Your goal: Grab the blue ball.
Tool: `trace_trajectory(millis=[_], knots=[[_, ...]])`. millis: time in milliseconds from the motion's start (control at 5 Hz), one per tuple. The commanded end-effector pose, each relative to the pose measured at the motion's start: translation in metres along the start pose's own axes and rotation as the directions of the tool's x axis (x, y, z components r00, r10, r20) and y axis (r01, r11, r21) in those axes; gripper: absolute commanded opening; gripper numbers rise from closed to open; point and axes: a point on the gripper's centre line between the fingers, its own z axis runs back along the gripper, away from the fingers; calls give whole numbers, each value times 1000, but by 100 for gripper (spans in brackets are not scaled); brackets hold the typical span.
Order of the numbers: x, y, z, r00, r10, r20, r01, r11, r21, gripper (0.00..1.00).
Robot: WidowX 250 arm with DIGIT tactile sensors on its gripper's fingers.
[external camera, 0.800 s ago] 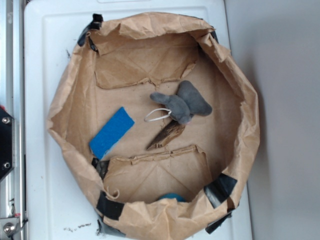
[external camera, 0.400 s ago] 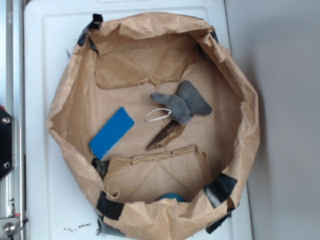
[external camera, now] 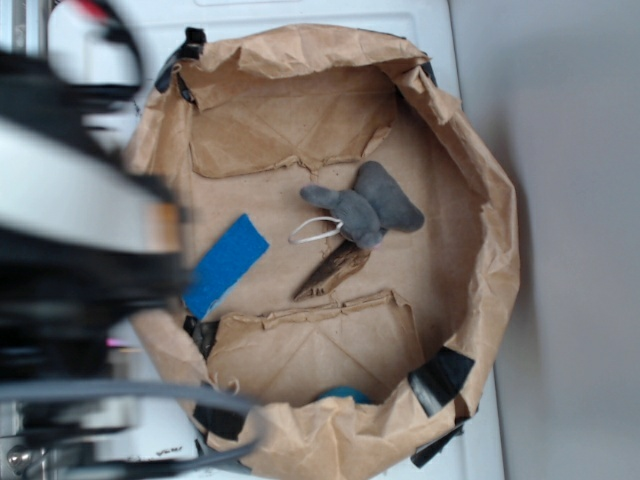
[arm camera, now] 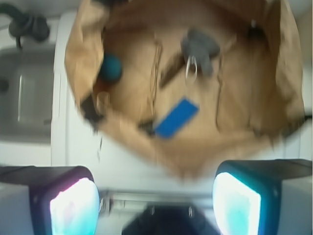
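Note:
The blue ball [external camera: 343,394] is a small teal ball, half hidden behind the near rim of the crumpled brown paper bag [external camera: 497,250]. In the wrist view the ball [arm camera: 111,67] lies by the bag's left wall. My gripper [arm camera: 156,205] is open and empty, its two fingers wide apart, and it sits high above the white surface outside the bag, far from the ball. In the exterior view my arm [external camera: 80,250] is a dark and white blur over the bag's left side.
Inside the bag lie a grey plush toy [external camera: 365,207], a flat blue rectangular piece [external camera: 222,265] and a brown wood-like piece [external camera: 332,270]. The bag stands on a white tray [external camera: 430,25]. A metal sink-like basin [arm camera: 24,93] lies beside it.
My arm has swung into the exterior view from the left and now covers the bag's left edge, blurred by motion. The objects in the bag have not moved.

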Motion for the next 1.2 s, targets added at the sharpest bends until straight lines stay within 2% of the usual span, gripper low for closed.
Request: trace_trajectory(millis=[0, 400, 600, 800, 1000], knots=[[37, -1, 0, 988, -132, 77, 128, 990, 56, 100], [37, -1, 0, 988, -132, 77, 128, 990, 56, 100], [43, 30, -39, 922, -302, 243, 304, 952, 30, 100], [54, 58, -88, 899, -372, 231, 372, 927, 46, 100], [55, 68, -102, 883, -402, 242, 399, 915, 65, 100]])
